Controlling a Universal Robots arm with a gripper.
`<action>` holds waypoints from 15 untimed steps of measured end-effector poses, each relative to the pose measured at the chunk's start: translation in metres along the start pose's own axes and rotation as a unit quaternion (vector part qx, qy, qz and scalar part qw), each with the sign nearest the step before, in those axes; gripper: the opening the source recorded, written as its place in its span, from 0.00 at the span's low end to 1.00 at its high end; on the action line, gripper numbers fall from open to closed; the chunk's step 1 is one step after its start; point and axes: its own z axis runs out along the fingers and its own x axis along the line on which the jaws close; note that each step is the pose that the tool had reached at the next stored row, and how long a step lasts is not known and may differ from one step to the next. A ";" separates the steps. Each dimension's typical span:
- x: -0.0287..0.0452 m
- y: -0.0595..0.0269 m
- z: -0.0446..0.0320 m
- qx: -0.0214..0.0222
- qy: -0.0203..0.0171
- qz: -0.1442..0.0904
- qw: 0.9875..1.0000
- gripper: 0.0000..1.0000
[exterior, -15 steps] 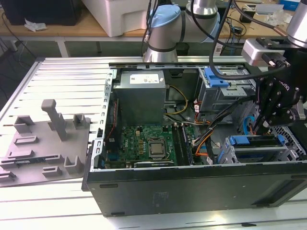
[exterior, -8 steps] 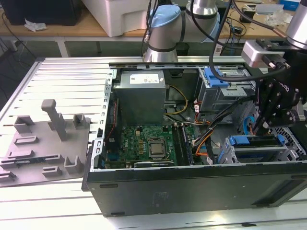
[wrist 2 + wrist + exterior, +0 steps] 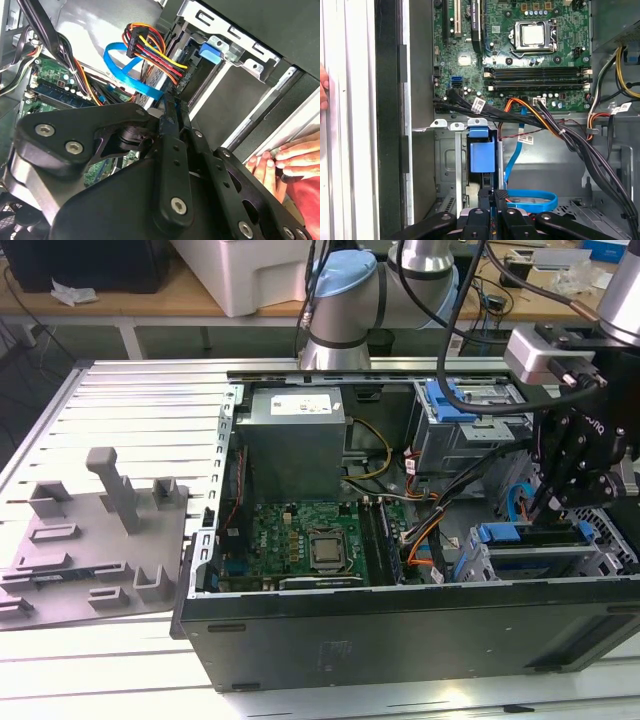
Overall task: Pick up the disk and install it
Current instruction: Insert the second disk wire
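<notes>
so the tool [image 3: 557, 502] is down inside the open computer case [image 3: 400, 640], over the drive cage [image 3: 540, 555] at the exterior view's right. in the first wrist view its fingers [image 3: 492, 200] look clamped tight on a thin edge, and that edge seems to be the disk [image 3: 481, 157], standing on its side with its blue carrier rail facing the camera. holding it edge-on makes sense to me, since the slot is narrow and the drive has to slide in along its rails.

the disk sits in the bay just below the motherboard [image 3: 530, 45], partly in by the look of it, though i can't tell if it's fully seated. a blue sata cable [image 3: 530, 200] and a bundle of power wires [image 3: 155, 50] hang close by, so they could snag.

a person's hand [image 3: 287, 160] rests on the outer edge of the case in the second wrist view, probably steadying it.
</notes>
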 end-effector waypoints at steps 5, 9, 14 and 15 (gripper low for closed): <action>0.0004 0.0000 0.0009 0.000 0.000 -0.001 1.000 0.16; 0.0009 0.0000 0.0009 0.000 0.000 -0.002 1.000 0.16; 0.0009 0.0000 0.0009 0.000 0.000 -0.002 1.000 0.16; 0.0009 -0.0001 0.0009 0.000 0.001 -0.002 1.000 0.16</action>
